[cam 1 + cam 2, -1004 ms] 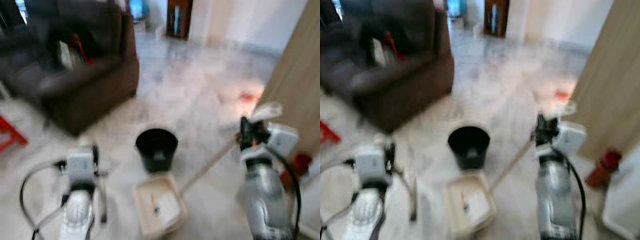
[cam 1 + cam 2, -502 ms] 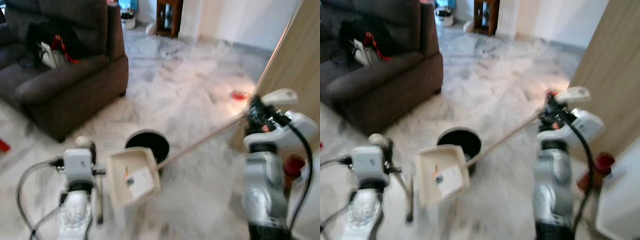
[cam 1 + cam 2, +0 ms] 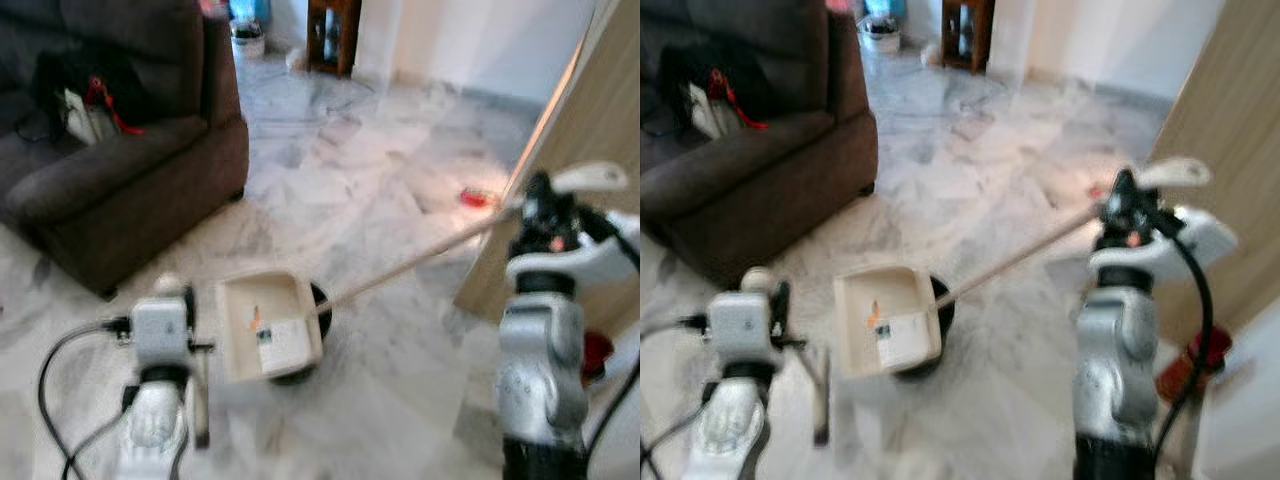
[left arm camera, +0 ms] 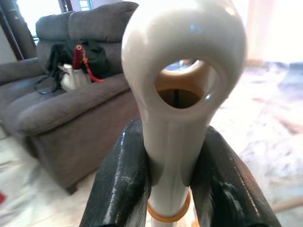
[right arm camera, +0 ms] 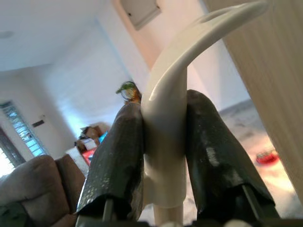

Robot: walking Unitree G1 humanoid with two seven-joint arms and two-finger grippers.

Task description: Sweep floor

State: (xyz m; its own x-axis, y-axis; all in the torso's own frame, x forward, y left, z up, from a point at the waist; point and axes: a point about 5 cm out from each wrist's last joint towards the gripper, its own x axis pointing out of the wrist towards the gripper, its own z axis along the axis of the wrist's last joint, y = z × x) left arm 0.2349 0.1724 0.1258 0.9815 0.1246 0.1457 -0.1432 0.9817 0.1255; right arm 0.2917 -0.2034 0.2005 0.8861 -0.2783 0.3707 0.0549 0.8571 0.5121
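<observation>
Left eye view, item one: dustpan (image 3: 268, 327), cream plastic, lifted off the floor and tilted over the black bin (image 3: 318, 305), which it mostly hides; a scrap of debris and a label lie in its tray; its long pale handle (image 3: 410, 268) runs up and to the robot's right into the right gripper (image 3: 545, 215); right wrist view confirms both black fingers (image 5: 118, 156) pressed against the handle's curved white end (image 5: 189, 61), so the grip is closed on the dustpan handle. Item two: left gripper (image 4: 165, 156), low at the robot's left beside the dustpan; left wrist view shows its fingers (image 4: 124, 175) clamped on a white looped handle top (image 4: 182, 52) with an orange ring below it, most likely the broom; the shaft (image 3: 200, 400) hangs down beside the wrist, blurred. Item three: surroundings; grey marble floor (image 3: 350, 170), dark brown sofa (image 3: 110, 170) with a bag on its seat, wooden panel (image 3: 600, 120) at the right, a small red object (image 3: 475, 197) on the floor near it. Step in hand, judged: emptying sweepings into the bin; dustpan held over the rim, contents not yet out. Next move calls for: steeper tip of the tray with its lip kept inside the bin mouth; steady right wrist, as the long handle magnifies any wobble.
</observation>
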